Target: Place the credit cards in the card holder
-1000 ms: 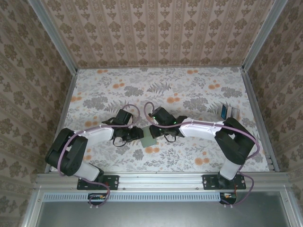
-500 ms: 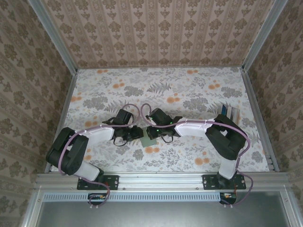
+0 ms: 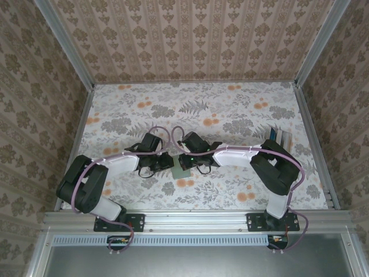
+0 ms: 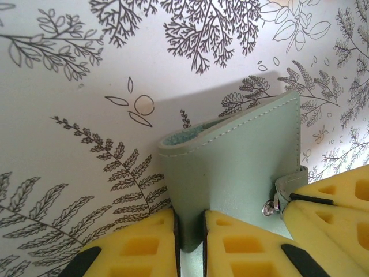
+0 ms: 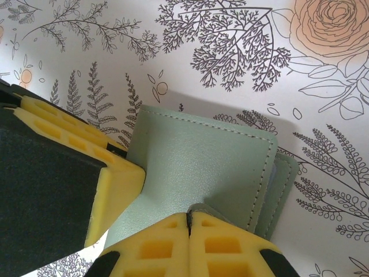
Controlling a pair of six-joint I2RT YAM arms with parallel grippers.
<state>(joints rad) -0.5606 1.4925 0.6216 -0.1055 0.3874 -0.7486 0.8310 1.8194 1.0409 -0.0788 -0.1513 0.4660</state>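
Mid-table, your left hand [image 4: 189, 225] clamps one edge of sage-green card holder [image 4: 236, 156]; your right hand [image 5: 189, 222], fingers pressed together, pinches its snap tab [image 4: 286, 186]. Holder part-open above floral table [image 3: 230, 109]. Credit cards [image 3: 279, 137] far right, well apart.

The left gripper [image 3: 164, 165] and right gripper [image 3: 185, 163] hem in the card holder [image 3: 179, 168] from both sides near the front of the table [image 3: 230, 107], whose far half lies open, credit cards [image 3: 279, 137] sitting by the right wall [image 3: 333, 75]
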